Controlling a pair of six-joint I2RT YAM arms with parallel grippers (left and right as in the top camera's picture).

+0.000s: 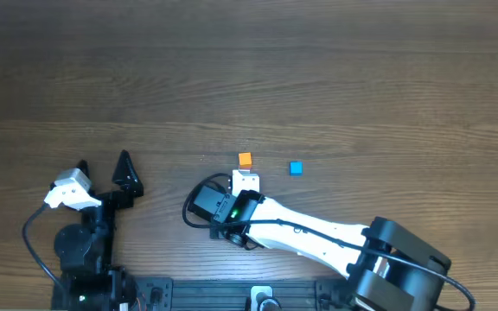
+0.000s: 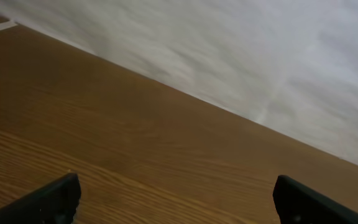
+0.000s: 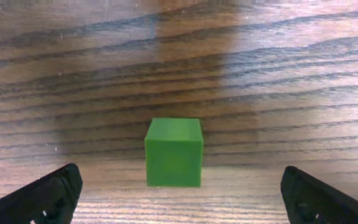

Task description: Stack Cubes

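The right fingers (image 3: 48, 198) stand wide apart and hold nothing, the green cube (image 3: 174, 152) sitting on the tabletop (image 3: 291, 74) centred just ahead of them, the orange cube (image 1: 245, 159) close beyond, the blue cube (image 1: 296, 168) apart to its right, and the left fingers (image 2: 48, 200) equally wide, well clear at the left.

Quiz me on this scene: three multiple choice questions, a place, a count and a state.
1. Where is the green cube? A on the table before the right gripper; B atop another cube; C in the left gripper.
2. How many cubes in all? A one; B three; C five.
3. The left gripper is: A open; B shut empty; C shut on a cube.
Answers: A, it rests on wood ahead of that gripper; B, green, orange cube, blue cube; A, its fingers stand wide apart.
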